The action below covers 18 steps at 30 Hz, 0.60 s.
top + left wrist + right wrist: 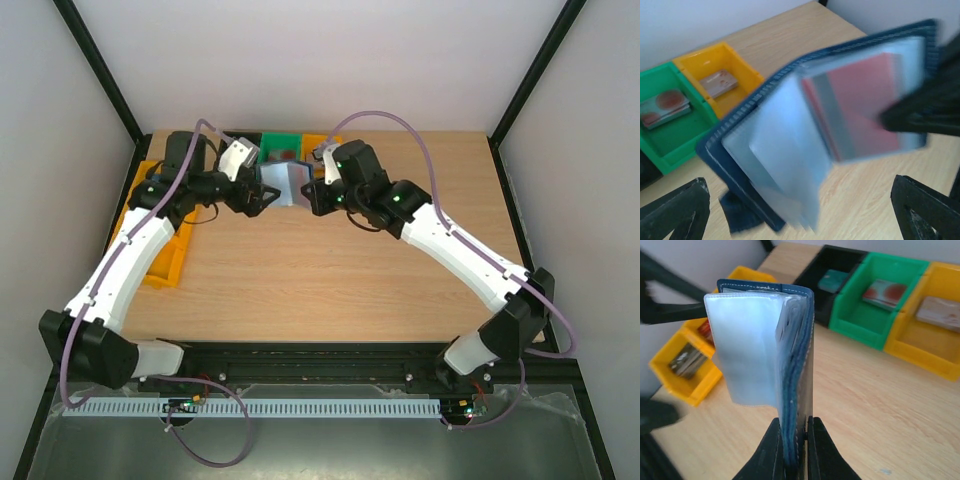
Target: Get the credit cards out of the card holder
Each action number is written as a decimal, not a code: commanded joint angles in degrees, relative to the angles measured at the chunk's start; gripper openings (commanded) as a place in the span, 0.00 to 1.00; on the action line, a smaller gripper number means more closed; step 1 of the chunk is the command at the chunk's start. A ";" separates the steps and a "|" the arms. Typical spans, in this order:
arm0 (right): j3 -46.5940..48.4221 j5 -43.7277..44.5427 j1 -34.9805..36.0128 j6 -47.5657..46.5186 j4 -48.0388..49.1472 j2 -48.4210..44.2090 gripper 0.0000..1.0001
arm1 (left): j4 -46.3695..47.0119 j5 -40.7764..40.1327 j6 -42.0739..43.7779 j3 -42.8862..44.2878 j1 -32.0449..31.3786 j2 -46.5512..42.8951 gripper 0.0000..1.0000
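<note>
The navy-blue card holder [283, 184] is held open and upright above the far middle of the table, between both arms. My right gripper [795, 432] is shut on the edge of one half of the holder [796, 365]; its clear sleeves [745, 350] fan out to the left. My left gripper [799, 187] is open, fingers wide apart on either side of the holder's [740, 150] lower half and not touching it. A reddish-pink credit card [865, 105] sits in a pocket of the far half. In the top view my left gripper [252, 196] and right gripper [318, 192] flank the holder.
Bins line the table's far edge: black [235, 140], green [280, 150] and yellow [318, 145], each holding cards. Another yellow bin [165, 258] sits at the left edge under my left arm. Frame posts stand at the corners.
</note>
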 commanded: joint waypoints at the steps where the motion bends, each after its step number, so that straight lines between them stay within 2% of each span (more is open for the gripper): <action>1: -0.96 -11.97 0.03 -2.95 4.98 -4.44 0.02 | 3.78 -3.81 -2.40 -2.10 -0.03 1.73 0.99; 6: -3.16 -23.96 -1.33 -7.93 7.35 -7.10 0.02 | 0.09 1.52 2.72 -2.13 0.61 1.10 1.00; 11: -7.19 -30.26 -1.82 -12.94 8.04 -10.60 0.02 | -7.23 16.21 9.51 -0.18 5.01 -0.97 0.99; 12: -7.85 -31.24 -1.85 -13.86 8.22 -11.11 0.02 | -9.59 18.26 11.30 0.59 5.12 -0.94 0.95; 13: -8.42 -32.00 -1.87 -14.43 8.51 -11.55 0.02 | -11.85 19.90 13.00 1.32 5.15 -0.93 0.88; 15: -9.57 -32.39 -1.93 -14.71 9.32 -12.91 0.02 | -15.29 22.96 15.57 2.08 5.24 -1.31 0.64; 16: -10.12 -32.68 -2.14 -14.60 10.08 -13.57 0.02 | -16.36 24.08 16.28 2.17 5.19 -1.60 0.42; 18: -10.75 -33.29 -2.33 -14.26 11.26 -14.53 0.02 | -17.21 25.57 15.72 1.96 5.17 -2.25 0.09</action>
